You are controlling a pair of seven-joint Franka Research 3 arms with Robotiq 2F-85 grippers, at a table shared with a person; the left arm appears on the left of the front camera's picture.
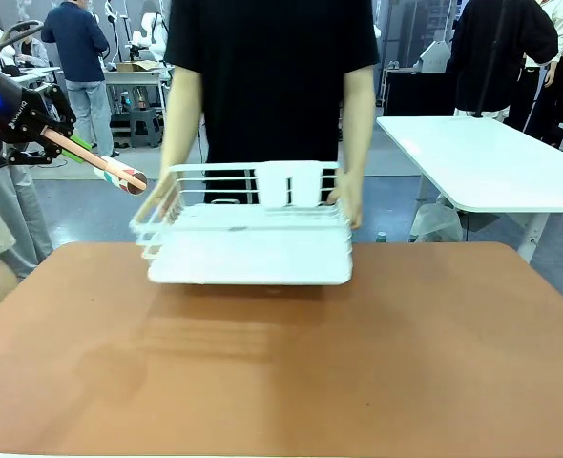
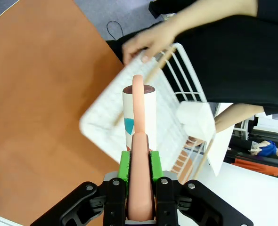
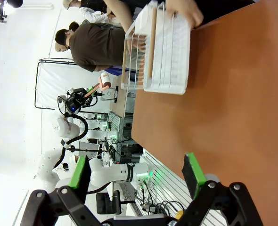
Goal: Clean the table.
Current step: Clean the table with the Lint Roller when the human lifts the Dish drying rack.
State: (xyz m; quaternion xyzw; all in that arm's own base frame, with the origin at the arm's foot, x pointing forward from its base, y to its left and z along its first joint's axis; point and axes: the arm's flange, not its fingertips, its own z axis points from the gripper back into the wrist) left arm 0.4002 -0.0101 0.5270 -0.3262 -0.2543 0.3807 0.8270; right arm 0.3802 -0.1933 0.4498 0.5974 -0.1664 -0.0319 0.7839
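Pinching the pink handle of a roller point(image 1: 119, 175) in the left gripper point(image 1: 72, 145), green pads pressed against both sides of it, white sleeve pointing forward and down. Hanging high above the far-left part of the tabletop point(image 1: 358, 363), well apart from the terracotta surface, with the sleeve end near the left end of a white wire rack point(image 1: 253, 243). In the left wrist view, lined up over one corner of that rack. Rack gripped at both ends by the person's hands point(image 1: 346, 200) at the far edge and, judging by the shadow lying apart from it, probably raised off the tabletop. Right gripper point(image 3: 135, 172) spread wide, nothing between the pads, high over the tabletop and well apart from the rack.

Likely step: bringing the roller down to clean the patch under the rack. Wait for rack and hands to move clear before descending, with wires and hands right in the sleeve's path. Drop the wrist to land the sleeve flat along its whole length, not on one rim. Press lightly to avoid pivoting the long handle between the pads; hold the pinch firm and push along the handle's line. Work in straight, overlapping passes from the far edge toward the near one, and leave the right gripper out of the lane.
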